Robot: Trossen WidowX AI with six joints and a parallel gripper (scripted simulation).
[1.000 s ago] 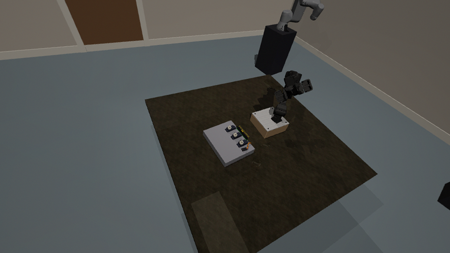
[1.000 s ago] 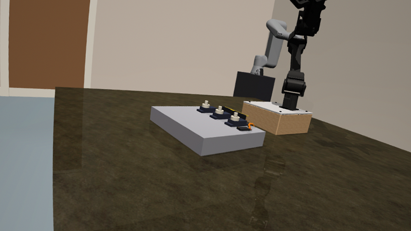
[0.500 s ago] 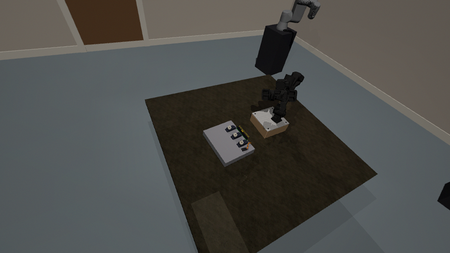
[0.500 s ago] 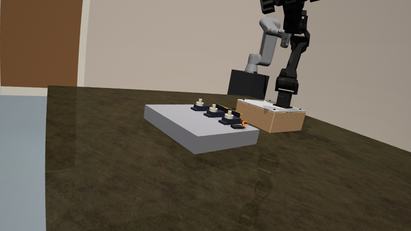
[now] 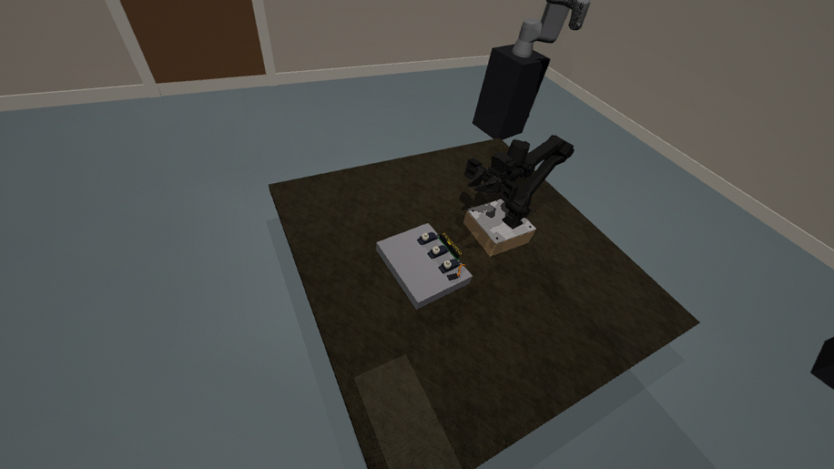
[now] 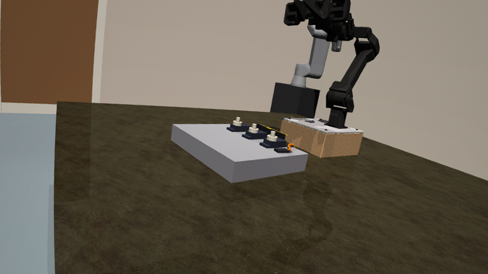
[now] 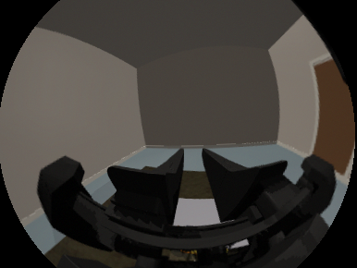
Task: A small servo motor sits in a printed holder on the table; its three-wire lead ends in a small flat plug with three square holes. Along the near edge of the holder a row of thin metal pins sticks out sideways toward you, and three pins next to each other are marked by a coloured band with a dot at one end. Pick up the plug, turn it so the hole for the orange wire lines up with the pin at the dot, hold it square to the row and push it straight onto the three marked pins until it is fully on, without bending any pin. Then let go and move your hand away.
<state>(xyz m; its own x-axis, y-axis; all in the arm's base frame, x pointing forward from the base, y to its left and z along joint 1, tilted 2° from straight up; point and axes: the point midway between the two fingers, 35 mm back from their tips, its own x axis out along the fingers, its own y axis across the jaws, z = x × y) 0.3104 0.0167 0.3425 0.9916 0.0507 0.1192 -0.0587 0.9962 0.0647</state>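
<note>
My gripper [image 7: 192,152] is partly open, with nothing between its fingers. In the exterior view it is high above the table, up and right of the holder. The pale grey holder [image 5: 413,266] [image 6: 207,143] [image 7: 196,213] lies on the table. It carries three dark servos with cream hubs; the end servo [image 5: 449,265] [image 6: 272,140] is beside the small dark flat plug [image 5: 452,276] [image 6: 281,150]. An orange wire [image 5: 460,270] [image 6: 291,145] loops near the plug. A black strip with yellow marks [image 5: 450,244] runs along the edge facing the arm's base. Pins, dot and plug holes are too small to tell.
The arm stands on a wooden box [image 5: 510,242] [image 6: 341,144] with a white top, close to the strip side of the holder. The dark brown table [image 5: 531,346] [image 6: 168,228] surrounds both. A grey arm on a black pedestal [image 5: 509,94] [image 6: 292,98] stands beyond the table.
</note>
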